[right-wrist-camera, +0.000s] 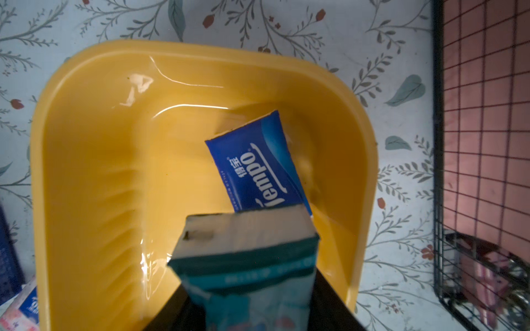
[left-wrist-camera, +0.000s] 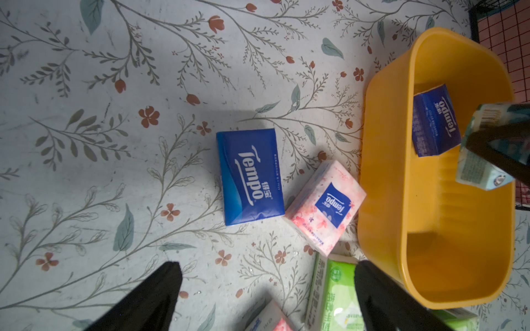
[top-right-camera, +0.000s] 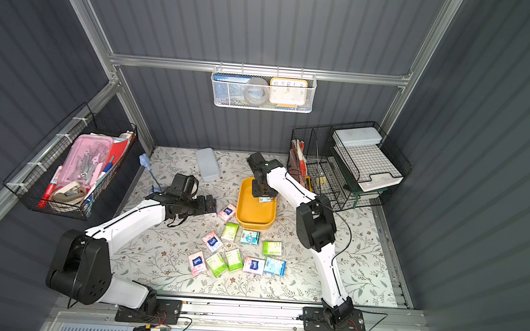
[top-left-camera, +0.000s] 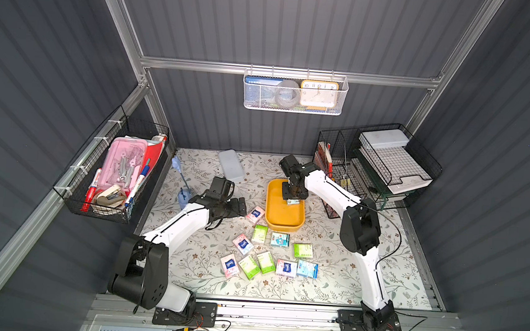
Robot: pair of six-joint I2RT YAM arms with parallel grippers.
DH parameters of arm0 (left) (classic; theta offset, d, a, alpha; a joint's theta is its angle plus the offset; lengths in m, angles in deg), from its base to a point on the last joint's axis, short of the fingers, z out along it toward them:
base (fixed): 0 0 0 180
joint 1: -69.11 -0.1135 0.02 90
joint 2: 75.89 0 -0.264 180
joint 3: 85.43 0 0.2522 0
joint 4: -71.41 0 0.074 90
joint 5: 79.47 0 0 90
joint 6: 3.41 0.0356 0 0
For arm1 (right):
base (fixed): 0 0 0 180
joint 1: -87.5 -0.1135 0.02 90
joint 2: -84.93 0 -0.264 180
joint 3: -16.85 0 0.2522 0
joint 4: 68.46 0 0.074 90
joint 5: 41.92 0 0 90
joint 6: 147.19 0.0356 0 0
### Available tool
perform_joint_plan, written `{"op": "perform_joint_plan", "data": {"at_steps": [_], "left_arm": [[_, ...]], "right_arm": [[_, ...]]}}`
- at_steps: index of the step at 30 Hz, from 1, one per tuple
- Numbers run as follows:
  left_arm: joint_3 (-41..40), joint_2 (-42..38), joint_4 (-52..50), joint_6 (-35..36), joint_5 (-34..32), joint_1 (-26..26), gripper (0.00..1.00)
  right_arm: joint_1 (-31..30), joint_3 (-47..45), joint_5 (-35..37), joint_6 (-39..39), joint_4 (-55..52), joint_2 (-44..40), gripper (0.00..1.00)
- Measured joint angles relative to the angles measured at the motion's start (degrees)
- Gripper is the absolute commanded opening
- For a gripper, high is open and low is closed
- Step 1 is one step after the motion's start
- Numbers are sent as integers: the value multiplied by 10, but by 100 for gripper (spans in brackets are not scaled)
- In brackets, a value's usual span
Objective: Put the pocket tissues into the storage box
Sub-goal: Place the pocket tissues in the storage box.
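The yellow storage box (top-left-camera: 281, 214) (top-right-camera: 253, 214) sits mid-table. Inside it lies one dark blue packet of pocket tissues (right-wrist-camera: 255, 169) (left-wrist-camera: 434, 123). My right gripper (right-wrist-camera: 249, 301) (top-left-camera: 293, 197) hangs over the box, letting go of a light blue packet (right-wrist-camera: 246, 258) (left-wrist-camera: 473, 169). My left gripper (left-wrist-camera: 266, 272) (top-left-camera: 241, 207) stands open just left of the box, low over the table. Ahead of it lie a dark blue packet (left-wrist-camera: 249, 177) and a pink-white one (left-wrist-camera: 324, 206) (top-left-camera: 255, 214). Several more packets (top-left-camera: 266, 253) lie loose in front of the box.
A grey lidded case (top-left-camera: 231, 165) lies at the back of the table. Black wire baskets stand at the right (top-left-camera: 376, 168) and hang on the left wall (top-left-camera: 114, 174). A blue brush (top-left-camera: 180, 179) stands at the table's left edge.
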Motion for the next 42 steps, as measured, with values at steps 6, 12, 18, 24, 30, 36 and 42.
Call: {"op": "perform_joint_plan", "data": {"at_steps": [6,12,18,24,30,36,42], "left_arm": [[-1,-2,-2,0,0,0,99],[-5,-8,-5,0,-4,0,99],[-5,-10,-5,0,-8,0,99],[-5,-10,-6,0,-9,0,99],[-5,-10,-7,0,-9,0,99],[-1,-10,-9,6,-4,0,99],[36,13,-9,28,38,0,99]], "right_arm": [[7,40,-1,0,3,32,54],[11,64,-1,0,-2,58,59],[12,64,0,0,-8,63,74],[12,66,11,-2,-13,58,78],[12,67,10,-11,-50,8,78],[9,-45,-5,-16,-56,-149,77],[4,-214,-52,-18,-54,-283,75]]}}
